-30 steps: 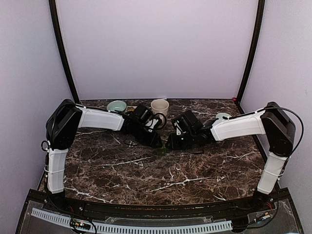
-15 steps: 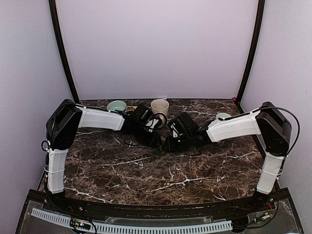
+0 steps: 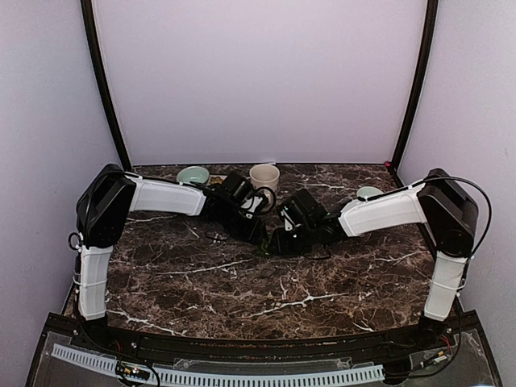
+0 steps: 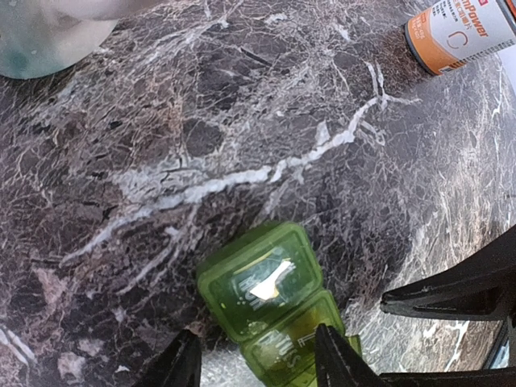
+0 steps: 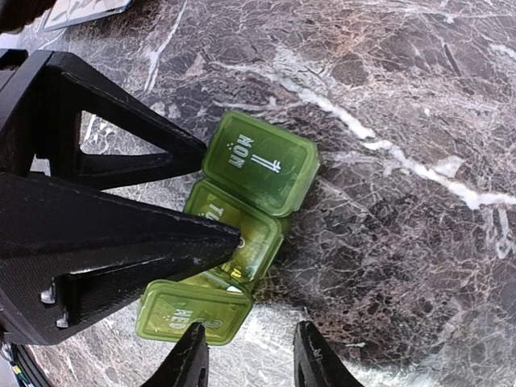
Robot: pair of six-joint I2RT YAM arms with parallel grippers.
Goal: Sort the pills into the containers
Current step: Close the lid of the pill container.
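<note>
The green pill box lies flat on the dark marble table, near the middle, a little in front of the cream mug. You can read MON, TUE and WED on its three lids, all in a row. Both your arms reach in to it, one from each side.

Your left claw is right down at the box. Its two fingers are spread and the box sits between them. In the right wrist view, one black finger tip is on the TUE lid. The other tip is at the side of the box by the MON lid. I cannot tell if the fingers squeeze the box or only touch it.

Your right claw hangs by the WED end of the box. Its fingers are spread and pinch nothing. You see bare table between them.

A pale green bowl stands at the back left. An orange bottle is on the table, well apart from the box.
</note>
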